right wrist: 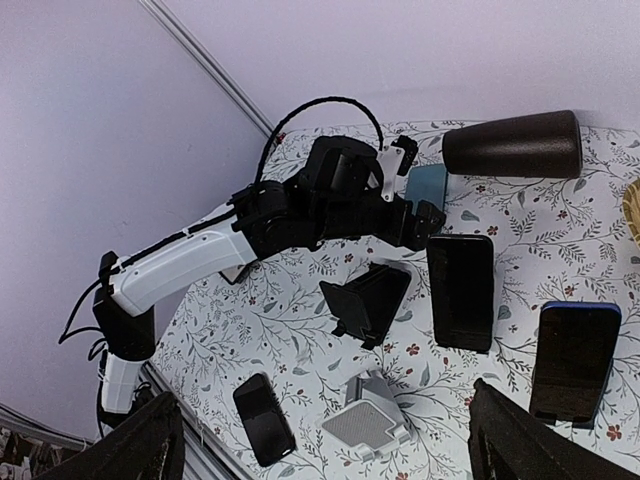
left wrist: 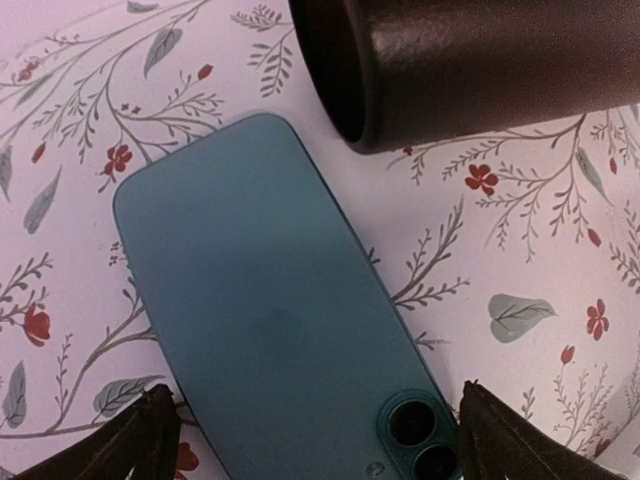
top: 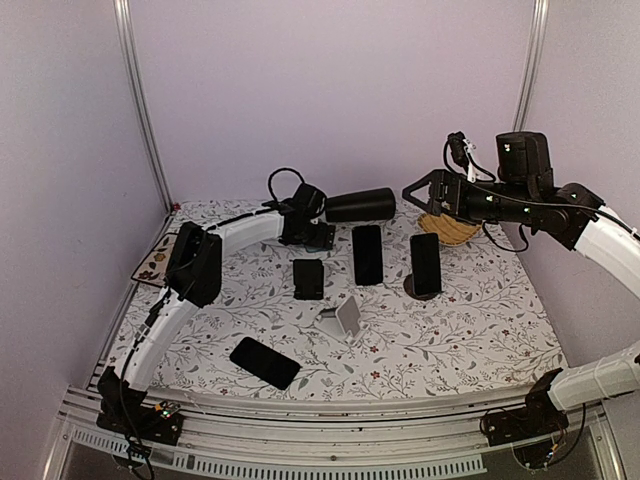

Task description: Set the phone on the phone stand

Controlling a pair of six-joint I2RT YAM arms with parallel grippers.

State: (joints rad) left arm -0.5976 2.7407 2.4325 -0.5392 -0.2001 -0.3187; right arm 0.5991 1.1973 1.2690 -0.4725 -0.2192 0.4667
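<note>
Right now the teal phone (left wrist: 270, 330) lies flat on the table (top: 470, 330), back up with its twin lenses showing. It sits at the back of the cloth, just beside the mouth of a dark cylinder (left wrist: 470, 70) that lies on its side. The left gripper (left wrist: 318, 390) hangs low over the phone's lens end with its fingers spread, one by each long edge; whether they touch the phone I cannot tell. Just nearer the arm bases stands a black stand (top: 308, 278), and nearer again a silver stand (top: 346, 317). Right of the black stand a black phone (top: 368, 255) is propped upright. Further right a blue-edged phone (top: 425, 265) leans upright on a third stand (top: 412, 290). A small phone (top: 265, 362) lies flat near the front edge, on the left side. The right gripper (right wrist: 325, 395) is held in the air at the far right, near a wicker mat (top: 448, 230), with its fingers spread around nothing, well apart from the teal phone
</note>
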